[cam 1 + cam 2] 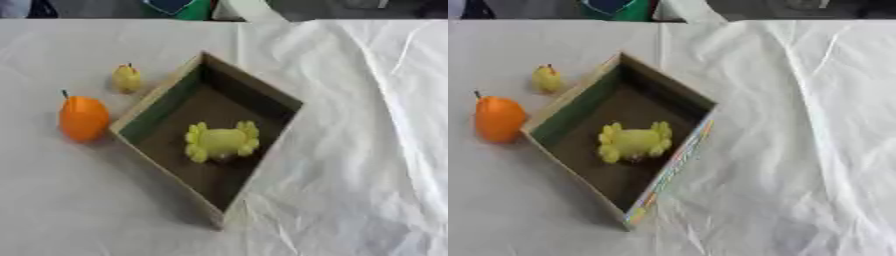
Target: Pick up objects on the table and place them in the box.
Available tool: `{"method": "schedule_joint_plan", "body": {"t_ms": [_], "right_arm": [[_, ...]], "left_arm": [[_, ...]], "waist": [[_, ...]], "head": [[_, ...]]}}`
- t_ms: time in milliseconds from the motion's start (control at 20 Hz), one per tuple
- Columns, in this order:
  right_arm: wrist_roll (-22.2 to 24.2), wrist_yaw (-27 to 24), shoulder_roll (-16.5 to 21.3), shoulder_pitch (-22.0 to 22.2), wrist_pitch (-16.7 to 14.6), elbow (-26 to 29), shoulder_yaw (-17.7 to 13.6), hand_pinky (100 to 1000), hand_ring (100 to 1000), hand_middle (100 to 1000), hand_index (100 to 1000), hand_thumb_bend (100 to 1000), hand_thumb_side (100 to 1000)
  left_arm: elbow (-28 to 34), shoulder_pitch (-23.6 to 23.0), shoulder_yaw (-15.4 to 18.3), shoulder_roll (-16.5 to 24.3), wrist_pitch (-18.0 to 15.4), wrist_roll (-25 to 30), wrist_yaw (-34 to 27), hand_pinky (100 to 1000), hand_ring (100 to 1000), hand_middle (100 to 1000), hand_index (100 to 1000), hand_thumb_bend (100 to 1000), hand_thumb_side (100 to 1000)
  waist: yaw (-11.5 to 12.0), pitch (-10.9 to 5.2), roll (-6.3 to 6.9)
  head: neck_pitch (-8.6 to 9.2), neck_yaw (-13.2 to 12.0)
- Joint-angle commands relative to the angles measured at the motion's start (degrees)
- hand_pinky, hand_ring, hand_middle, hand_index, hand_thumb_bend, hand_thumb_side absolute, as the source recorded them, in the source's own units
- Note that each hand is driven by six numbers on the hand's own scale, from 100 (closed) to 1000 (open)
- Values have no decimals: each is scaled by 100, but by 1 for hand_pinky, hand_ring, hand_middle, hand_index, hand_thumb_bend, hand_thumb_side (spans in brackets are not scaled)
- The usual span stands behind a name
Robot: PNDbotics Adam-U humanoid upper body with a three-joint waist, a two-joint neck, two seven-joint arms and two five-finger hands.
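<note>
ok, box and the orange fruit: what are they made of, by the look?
Box: probably cardboard, matte; thin flat brown walls, printed colour strip on one outer side. Orange fruit: probably plastic or rubber, smooth, faint sheen, uniform colour, dark stem; likely a toy, can't confirm.

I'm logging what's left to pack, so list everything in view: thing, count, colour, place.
Box: 1, brown with green inner wall, centre of table, open.
Crab toy: 1, yellow, inside the box.
Orange fruit: 1, orange with dark stem, on the cloth left of the box.
Small fruit: 1, yellow, on the cloth beyond the orange fruit, near the box's left wall.
Cloth: 1, white, wrinkled, covering the table.
Hands: neither shows in either view.
</note>
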State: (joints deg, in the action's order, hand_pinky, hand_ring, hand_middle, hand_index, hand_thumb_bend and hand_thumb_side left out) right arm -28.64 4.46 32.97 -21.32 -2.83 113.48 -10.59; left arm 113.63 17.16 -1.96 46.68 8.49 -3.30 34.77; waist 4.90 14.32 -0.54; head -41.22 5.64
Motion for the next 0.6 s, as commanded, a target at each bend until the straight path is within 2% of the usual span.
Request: {"method": "schedule_joint_plan", "body": {"t_ms": [50, 200, 350, 600], "right_arm": [[-12, 30, 89, -35, 22, 112, -74, 675, 547, 490, 702, 100, 419], [-14, 32, 73, -16, 47, 112, -78, 675, 546, 489, 701, 100, 419], [-13, 35, 57, 0, 54, 112, -80, 675, 546, 489, 701, 100, 420], [0, 33, 32, 13, 67, 112, -74, 676, 545, 487, 700, 100, 420]], "left_arm": [[96, 148, -66, 436, 56, 821, 471, 636, 774, 786, 930, 533, 1000], [96, 323, -204, 588, -18, 1565, 734, 647, 788, 795, 937, 678, 1000], [96, 560, -358, 693, -117, 2164, 876, 655, 798, 801, 943, 731, 1000], [96, 834, -669, 848, -306, 3176, 904, 682, 829, 828, 961, 762, 1000]], "waist": [[-9, -123, -1], [-1, -146, -11], [10, -166, -17], [11, -179, -21]], "head": [[31, -53], [10, -95], [11, -110], [23, -116]]}}
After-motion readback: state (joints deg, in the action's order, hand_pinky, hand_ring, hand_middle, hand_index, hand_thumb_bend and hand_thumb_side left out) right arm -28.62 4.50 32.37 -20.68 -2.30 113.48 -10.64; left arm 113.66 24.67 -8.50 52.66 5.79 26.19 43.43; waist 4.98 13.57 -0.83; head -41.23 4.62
